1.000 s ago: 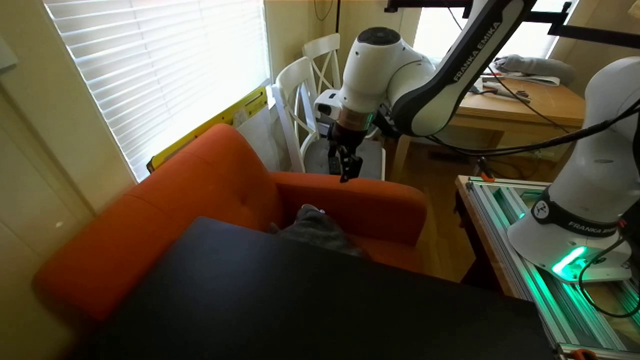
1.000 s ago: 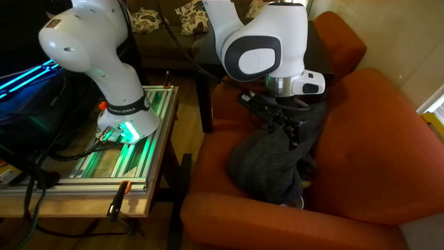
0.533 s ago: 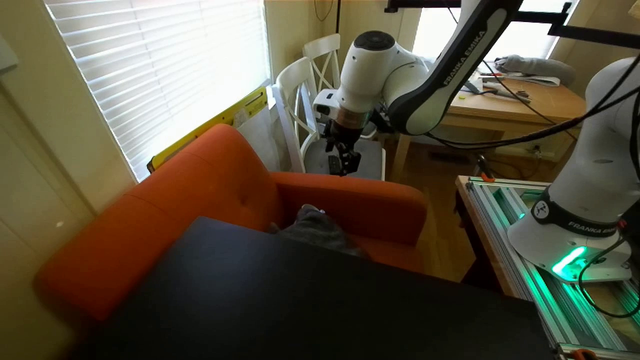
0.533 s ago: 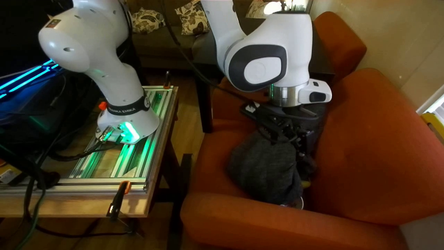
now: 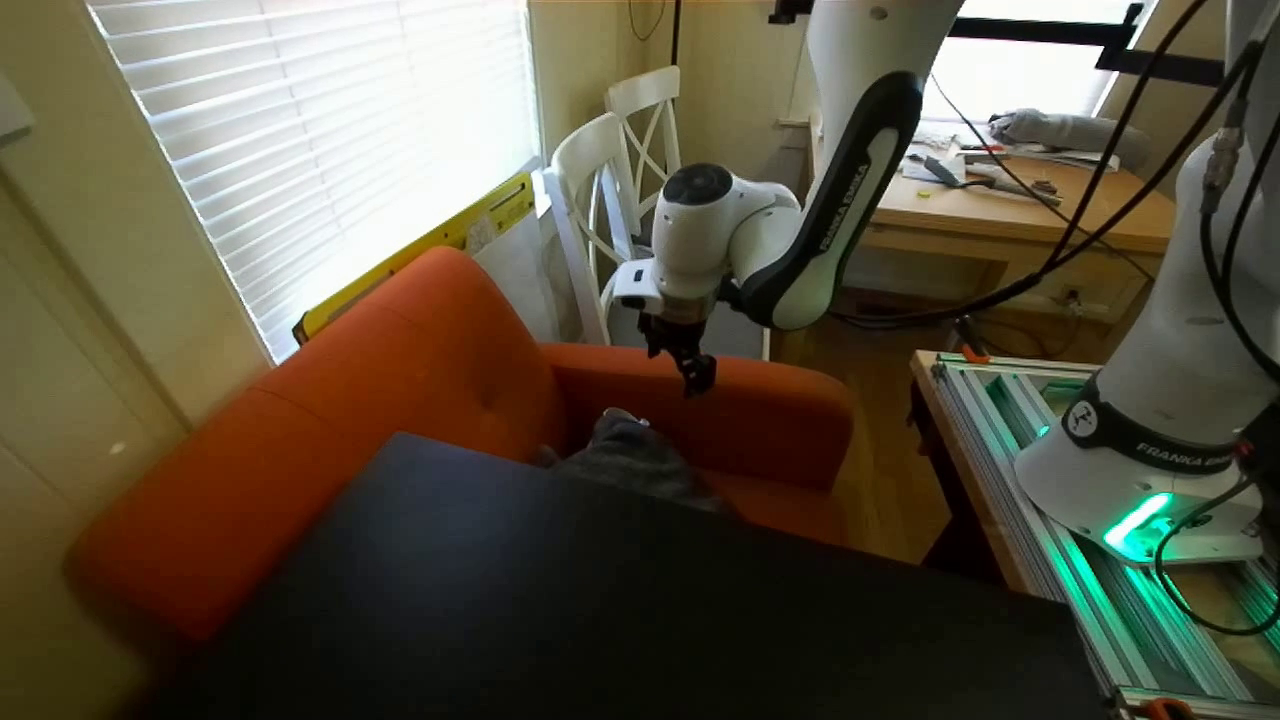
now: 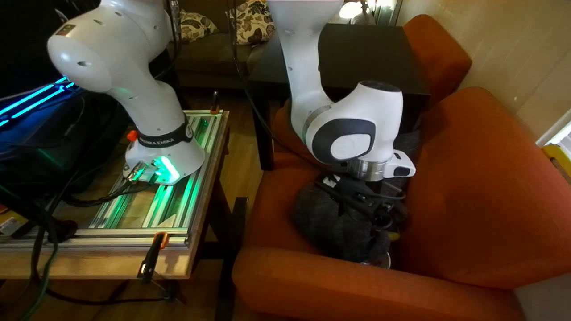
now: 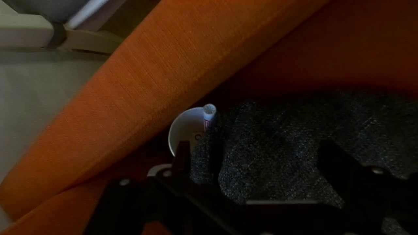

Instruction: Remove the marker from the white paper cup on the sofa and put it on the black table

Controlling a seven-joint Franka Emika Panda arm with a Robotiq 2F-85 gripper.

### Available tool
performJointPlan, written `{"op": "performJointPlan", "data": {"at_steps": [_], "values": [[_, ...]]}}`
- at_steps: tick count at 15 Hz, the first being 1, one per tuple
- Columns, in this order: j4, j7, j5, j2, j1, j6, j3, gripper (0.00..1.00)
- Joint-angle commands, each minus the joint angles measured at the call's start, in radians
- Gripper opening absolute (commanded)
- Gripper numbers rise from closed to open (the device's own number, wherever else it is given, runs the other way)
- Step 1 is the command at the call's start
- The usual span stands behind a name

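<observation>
Two white chairs (image 5: 585, 145) stand at twelve o'clock from the black table (image 5: 620, 610), in an exterior view. The gripper (image 7: 254, 148) has its jaws apart.

The marker (image 7: 209, 114) is in the paper cup (image 7: 183, 128) on the sofa (image 6: 482, 191), next to the armrest (image 7: 147, 88). In the wrist view, a cloth (image 7: 271, 143) lies just right of the cup.

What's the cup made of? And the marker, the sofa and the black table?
The cup looks like paper: thin wall, dull white. The marker is likely plastic, with a smooth white end and red print. The sofa seems woven cloth: fine lines show. The table is smooth, matte black; painted wood or laminate, I can't tell.
</observation>
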Motion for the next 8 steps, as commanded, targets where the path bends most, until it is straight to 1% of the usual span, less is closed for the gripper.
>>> {"op": "performJointPlan", "data": {"at_steps": [1, 5, 6, 7, 8], "values": [[0.153, 0.085, -0.071, 0.161, 0.100, 0.026, -0.091, 1.00], [0.300, 0.239, -0.113, 0.314, 0.233, 0.034, -0.226, 1.00], [0.215, 0.163, -0.086, 0.216, 0.160, 0.006, -0.152, 1.00], [0.236, 0.177, -0.088, 0.239, 0.174, 0.006, -0.163, 1.00], [0.237, 0.176, -0.087, 0.242, 0.172, 0.006, -0.156, 1.00]]}}
